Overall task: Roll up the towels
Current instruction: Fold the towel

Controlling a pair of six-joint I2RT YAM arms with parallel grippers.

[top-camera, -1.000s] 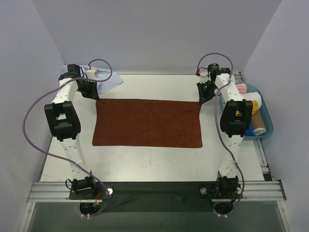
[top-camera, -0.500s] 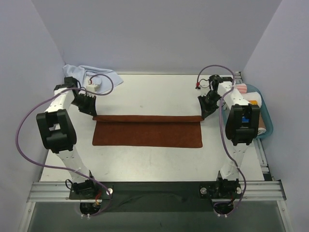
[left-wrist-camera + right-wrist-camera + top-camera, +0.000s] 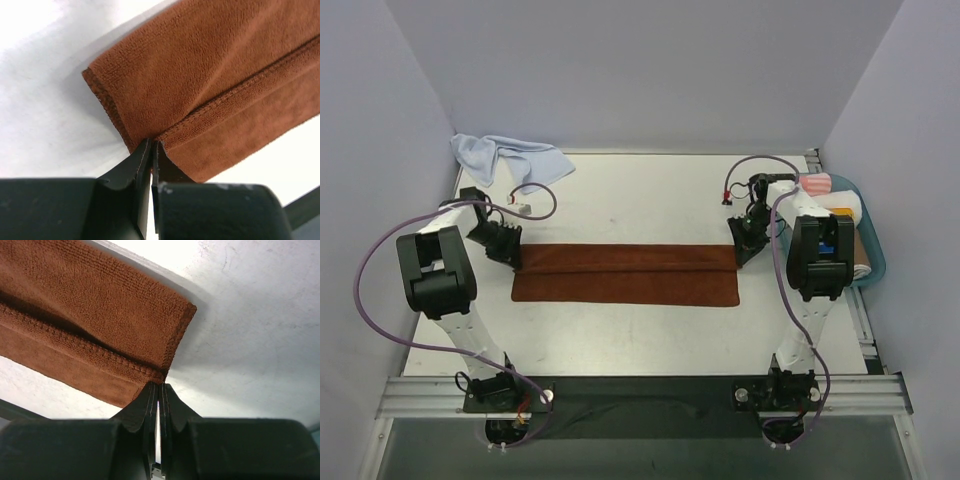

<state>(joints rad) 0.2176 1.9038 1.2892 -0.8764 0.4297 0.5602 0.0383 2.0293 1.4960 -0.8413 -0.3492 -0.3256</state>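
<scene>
**Fig. Overhead and wrist views, folding stage.** The rust-brown towel (image 3: pixel 625 275) lies flat at the middle of the desk (image 3: pixel 640 340). Its long axis runs left to right, straight across between my two arms. Its far part is doubled over, and the upper layer's hem runs along the length.

My left tool (image 3: pixel 508 248) is clenched on that hem's left corner, the pinch seen close in the left wrist view (image 3: pixel 151 146). My right tool (image 3: pixel 744 250) is clenched on the right corner (image 3: pixel 159 385). Each arm thus sits at one short end, equally near.

I judge a roll must travel across the long axis, starting at the far long edge.

Count:
- Towels: two. The second, the light-blue towel (image 3: pixel 510 158), lies crumpled at the far left corner, nearer my left arm.
- Tools: two.
- Teal bin (image 3: pixel 877 262): one, at the right edge. It holds rolled cloths, partly hidden.
</scene>
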